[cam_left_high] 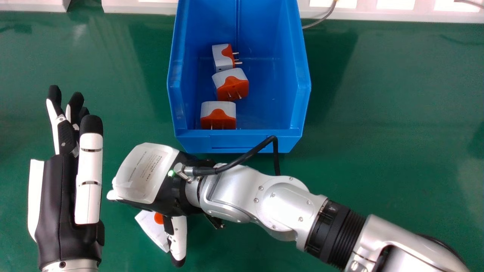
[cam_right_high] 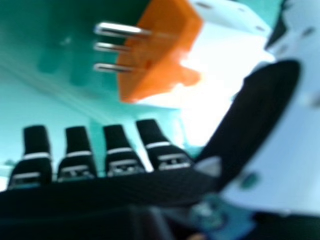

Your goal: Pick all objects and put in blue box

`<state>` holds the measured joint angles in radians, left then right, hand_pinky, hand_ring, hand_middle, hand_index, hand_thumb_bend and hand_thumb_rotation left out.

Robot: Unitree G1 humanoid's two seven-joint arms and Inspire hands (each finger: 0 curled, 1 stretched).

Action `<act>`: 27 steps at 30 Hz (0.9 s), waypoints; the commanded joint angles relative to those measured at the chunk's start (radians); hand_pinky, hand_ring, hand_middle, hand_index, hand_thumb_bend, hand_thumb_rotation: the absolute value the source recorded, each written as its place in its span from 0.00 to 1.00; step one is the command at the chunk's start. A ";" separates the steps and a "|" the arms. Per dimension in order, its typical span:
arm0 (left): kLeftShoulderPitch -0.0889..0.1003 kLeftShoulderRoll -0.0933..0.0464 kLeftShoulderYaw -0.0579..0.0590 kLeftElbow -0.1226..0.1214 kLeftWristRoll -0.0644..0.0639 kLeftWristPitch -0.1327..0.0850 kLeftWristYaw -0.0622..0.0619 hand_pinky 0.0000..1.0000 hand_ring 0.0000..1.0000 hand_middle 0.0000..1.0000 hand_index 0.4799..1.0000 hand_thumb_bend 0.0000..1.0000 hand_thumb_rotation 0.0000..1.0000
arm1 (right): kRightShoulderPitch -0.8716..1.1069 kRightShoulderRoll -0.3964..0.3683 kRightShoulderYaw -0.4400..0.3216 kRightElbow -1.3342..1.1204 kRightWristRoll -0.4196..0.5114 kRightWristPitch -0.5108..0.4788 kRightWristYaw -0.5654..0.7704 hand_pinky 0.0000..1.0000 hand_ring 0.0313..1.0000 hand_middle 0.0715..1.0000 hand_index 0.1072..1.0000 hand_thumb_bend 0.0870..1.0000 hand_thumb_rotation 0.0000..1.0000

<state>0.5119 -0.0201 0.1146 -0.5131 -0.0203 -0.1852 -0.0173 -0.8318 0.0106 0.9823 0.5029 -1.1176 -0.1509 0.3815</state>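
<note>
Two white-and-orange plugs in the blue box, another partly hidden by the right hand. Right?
Count's off: the head view shows three white-and-orange plugs in the blue box, one at the back, one in the middle, one near the front wall. The other plug, partly hidden by the right hand, is correct.

Head view: right hand (cam_left_high: pixel 145 173) hid part of the white-and-orange adapter (cam_left_high: pixel 149 226). Blue box (cam_left_high: pixel 238 133) ran off the top edge; right arm (cam_left_high: pixel 283 206) and left forearm (cam_left_high: pixel 72 265) were cut off too. Right hand view: top edge cropped the adapter, right edge the thumb (cam_right_high: pixel 285 160).
</note>
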 commanded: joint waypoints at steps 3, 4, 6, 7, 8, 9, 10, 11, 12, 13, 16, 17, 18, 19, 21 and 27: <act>0.001 0.007 0.005 -0.016 -0.001 -0.010 0.001 1.00 1.00 1.00 1.00 0.49 0.95 | -0.012 0.013 -0.001 -0.018 -0.004 -0.002 -0.008 0.82 0.89 0.91 0.87 0.94 0.52; 0.002 0.005 0.005 -0.019 -0.002 -0.006 0.003 1.00 1.00 1.00 1.00 0.50 0.95 | -0.014 0.012 0.000 -0.018 -0.005 0.000 -0.002 0.83 0.90 0.92 0.88 0.92 0.52; 0.006 0.004 0.003 -0.024 0.005 -0.003 0.006 1.00 1.00 1.00 1.00 0.50 0.95 | -0.017 0.007 0.007 -0.015 -0.017 0.000 -0.006 0.82 0.90 0.91 0.87 0.92 0.52; 0.008 0.004 0.003 -0.027 0.010 -0.002 0.008 1.00 1.00 1.00 1.00 0.51 0.95 | -0.019 0.003 0.013 -0.013 -0.026 -0.003 -0.015 0.82 0.89 0.91 0.87 0.93 0.52; 0.009 0.006 0.003 -0.027 0.014 -0.004 0.008 1.00 1.00 1.00 1.00 0.51 0.96 | -0.020 0.000 0.018 -0.010 -0.033 -0.007 -0.023 0.81 0.89 0.90 0.85 0.92 0.52; 0.009 0.007 0.003 -0.025 0.016 -0.005 0.008 1.00 1.00 1.00 1.00 0.51 0.97 | -0.020 -0.003 0.021 -0.008 -0.039 -0.011 -0.029 0.80 0.88 0.89 0.85 0.91 0.52; 0.010 0.007 0.002 -0.026 0.015 -0.005 0.007 1.00 1.00 1.00 1.00 0.50 0.97 | -0.017 -0.006 0.021 -0.009 -0.040 -0.014 -0.032 0.79 0.88 0.89 0.84 0.88 0.51; 0.010 0.007 0.002 -0.028 0.015 -0.005 0.006 1.00 1.00 1.00 1.00 0.50 0.98 | -0.015 -0.008 0.022 -0.008 -0.043 -0.017 -0.036 0.79 0.88 0.89 0.83 0.85 0.50; 0.012 0.006 0.001 -0.032 0.015 0.001 0.007 1.00 1.00 1.00 1.00 0.50 0.98 | -0.015 -0.012 0.026 -0.006 -0.048 -0.022 -0.046 0.78 0.87 0.88 0.83 0.82 0.47; 0.013 0.004 0.000 -0.034 0.014 0.004 0.008 1.00 1.00 1.00 1.00 0.49 0.99 | -0.015 -0.013 0.030 -0.003 -0.050 -0.026 -0.045 0.77 0.86 0.87 0.82 0.76 0.45; 0.018 0.001 -0.004 -0.046 0.009 0.013 0.008 1.00 1.00 1.00 1.00 0.48 0.98 | -0.022 -0.017 0.057 0.014 -0.077 -0.038 -0.059 0.75 0.84 0.85 0.77 0.75 0.44; 0.017 0.000 -0.005 -0.045 0.011 0.010 0.009 1.00 1.00 1.00 1.00 0.48 0.98 | -0.019 -0.015 0.061 0.028 -0.080 -0.045 -0.075 0.70 0.80 0.80 0.73 0.74 0.42; 0.017 -0.001 -0.007 -0.047 0.013 0.008 0.011 1.00 1.00 1.00 1.00 0.48 0.98 | -0.012 -0.014 0.062 0.039 -0.078 -0.050 -0.089 0.65 0.74 0.74 0.66 0.72 0.38; 0.017 -0.003 -0.008 -0.049 0.014 0.009 0.013 1.00 1.00 1.00 1.00 0.48 0.97 | -0.004 -0.016 0.059 0.045 -0.074 -0.059 -0.115 0.56 0.64 0.63 0.56 0.63 0.29; 0.017 -0.006 -0.010 -0.050 0.017 0.007 0.018 1.00 1.00 1.00 1.00 0.47 0.96 | 0.015 -0.024 0.050 0.058 -0.061 -0.077 -0.185 0.29 0.34 0.34 0.45 0.51 0.18; 0.016 -0.002 -0.013 -0.052 0.026 0.012 0.025 1.00 1.00 1.00 1.00 0.48 0.96 | 0.045 -0.022 0.018 0.085 -0.008 -0.099 -0.236 0.12 0.15 0.19 0.42 0.48 0.14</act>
<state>0.5261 -0.0235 0.1033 -0.5361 0.0011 -0.1647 0.0040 -0.7964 -0.0183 1.0119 0.5863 -1.1294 -0.2556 0.1484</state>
